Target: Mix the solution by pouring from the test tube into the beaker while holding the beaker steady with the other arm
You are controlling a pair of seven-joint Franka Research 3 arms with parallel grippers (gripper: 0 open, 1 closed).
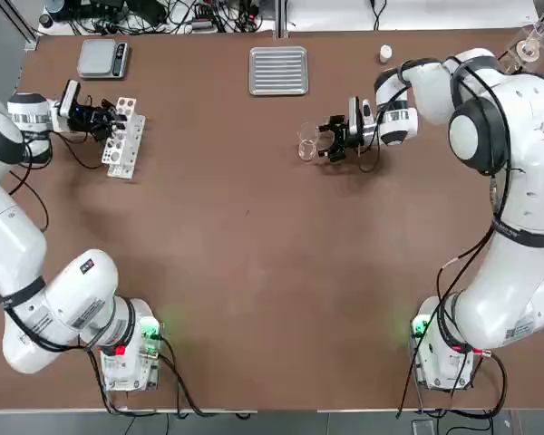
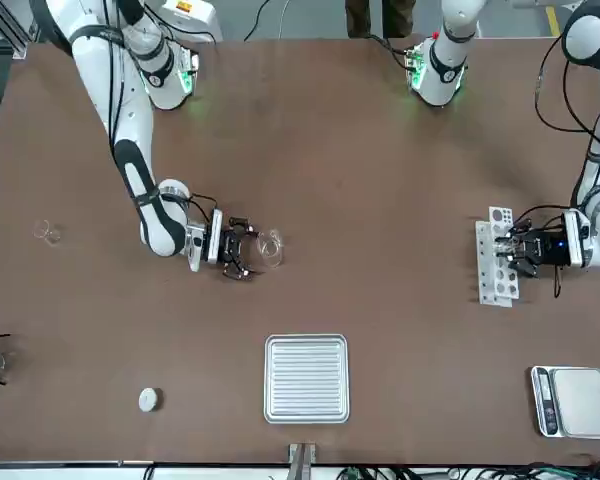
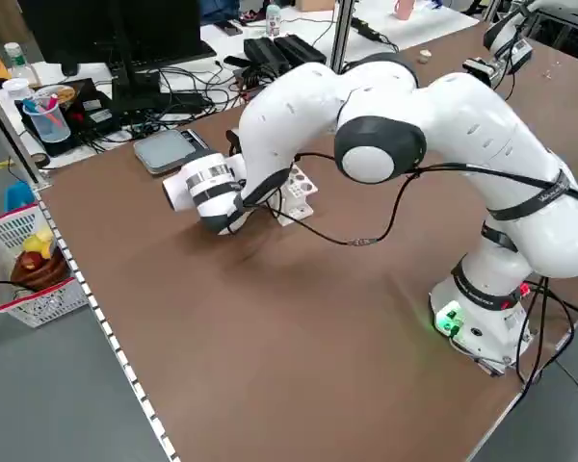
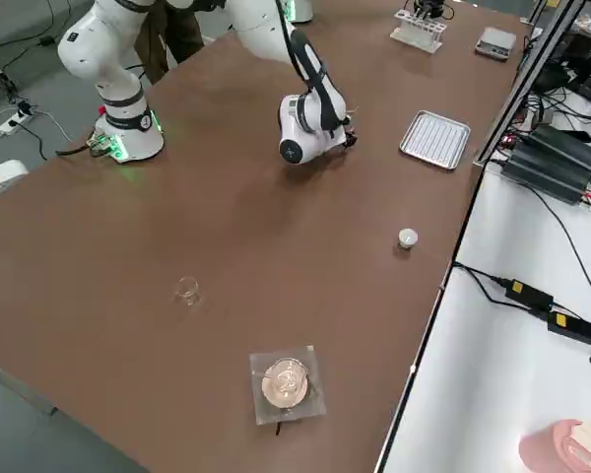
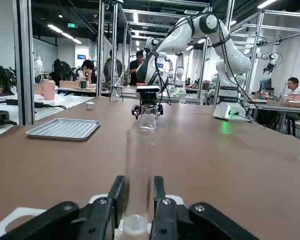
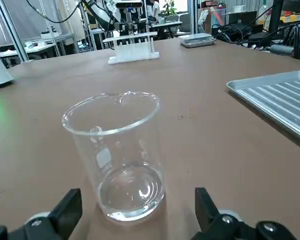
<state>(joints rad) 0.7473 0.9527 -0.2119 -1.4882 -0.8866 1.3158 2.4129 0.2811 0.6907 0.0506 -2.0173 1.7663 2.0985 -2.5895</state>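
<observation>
Two hands: left by rack, right (open)

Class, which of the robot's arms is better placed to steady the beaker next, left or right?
Right: its open gripper faces the beaker closely. The left gripper is at the white rack, around the test tube.

The left gripper is at the white rack, near the left edge of the bench. The right gripper is just beside the clear beaker. A metal tray lies near the far edge, between a scale and a small white object.
</observation>
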